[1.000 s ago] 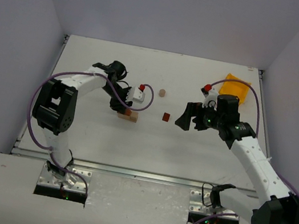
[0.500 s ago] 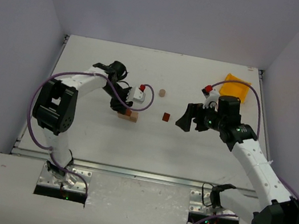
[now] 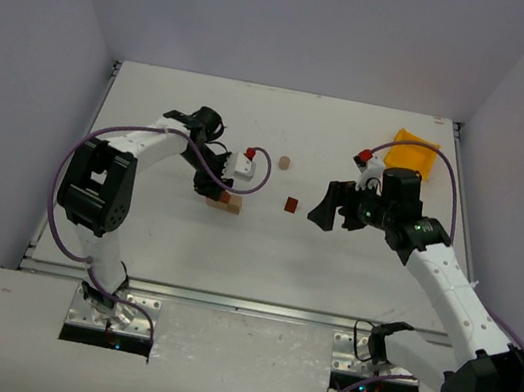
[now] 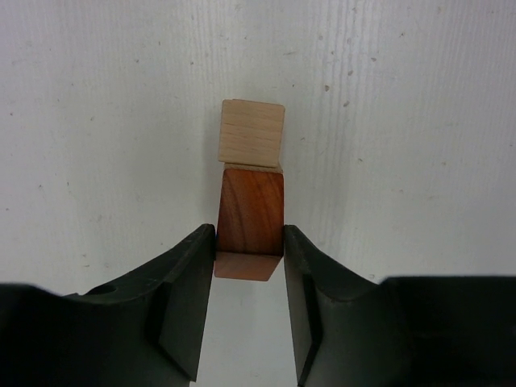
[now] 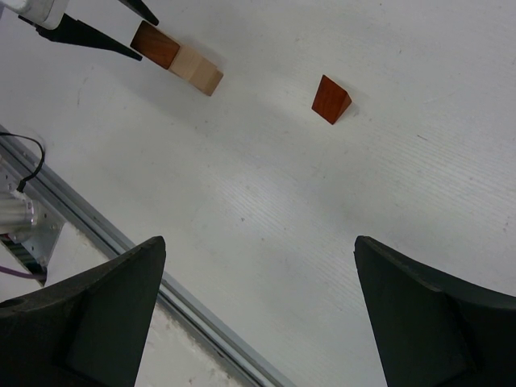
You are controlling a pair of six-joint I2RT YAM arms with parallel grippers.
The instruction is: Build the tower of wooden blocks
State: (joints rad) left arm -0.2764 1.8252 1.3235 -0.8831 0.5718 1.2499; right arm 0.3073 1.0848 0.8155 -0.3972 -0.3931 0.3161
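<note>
— Grip first: what has the left gripper (image 4: 249, 246) got?
— Its jaws flank the reddish-brown block (image 4: 251, 211), close against both sides. Clamped or slack, I cannot tell. The block seems to sit on top of a pale block (image 4: 252, 131) (probably to build on a base).
— And the right gripper (image 5: 258, 246)?
— Spread wide, holding nothing, hovering above the table. The red-brown wedge (image 5: 331, 98) lies ahead of it, well apart from that pair. I judge it is poised for that piece, the likely cap of the wood block tower.
</note>
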